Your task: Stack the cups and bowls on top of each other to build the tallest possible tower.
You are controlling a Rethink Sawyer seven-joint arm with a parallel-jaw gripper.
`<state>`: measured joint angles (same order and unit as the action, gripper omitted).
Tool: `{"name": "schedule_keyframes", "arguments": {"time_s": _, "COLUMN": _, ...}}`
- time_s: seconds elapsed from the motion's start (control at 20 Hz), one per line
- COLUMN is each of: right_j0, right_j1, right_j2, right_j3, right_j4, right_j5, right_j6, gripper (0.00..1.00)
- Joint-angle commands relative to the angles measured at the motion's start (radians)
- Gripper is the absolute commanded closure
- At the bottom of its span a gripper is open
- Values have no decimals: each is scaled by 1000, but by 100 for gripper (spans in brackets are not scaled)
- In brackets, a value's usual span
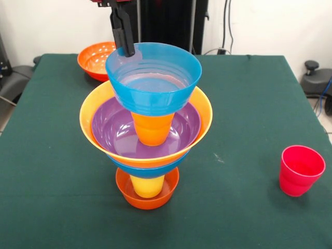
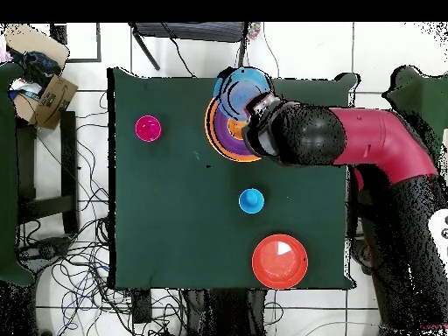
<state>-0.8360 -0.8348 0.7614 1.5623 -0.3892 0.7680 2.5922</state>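
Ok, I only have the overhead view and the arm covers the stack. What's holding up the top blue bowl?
Observer: In the front view the hand holds the top blue bowl above an orange cup that stands in the purple bowl.
Operator: And what's at the base?
Observer: A small red-orange bowl, with a yellow cup standing in it.
Operator: Where's the hand?
Observer: The hand is at the top blue bowl's far rim. It grips the rim.
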Motion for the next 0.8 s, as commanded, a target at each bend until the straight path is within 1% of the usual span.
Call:
{"name": "schedule_keyframes", "arguments": {"time_s": 0.05, "right_j0": 26, "right_j1": 20, "right_j2": -51, "right_j3": 77, "right_j4": -86, "right_j5": -45, "right_j6": -134, "gripper": 100}}
{"name": "schedule_keyframes", "arguments": {"time_s": 0.8, "right_j0": 23, "right_j1": 20, "right_j2": -42, "right_j3": 89, "right_j4": -72, "right_j5": -13, "right_j6": -148, "gripper": 100}}
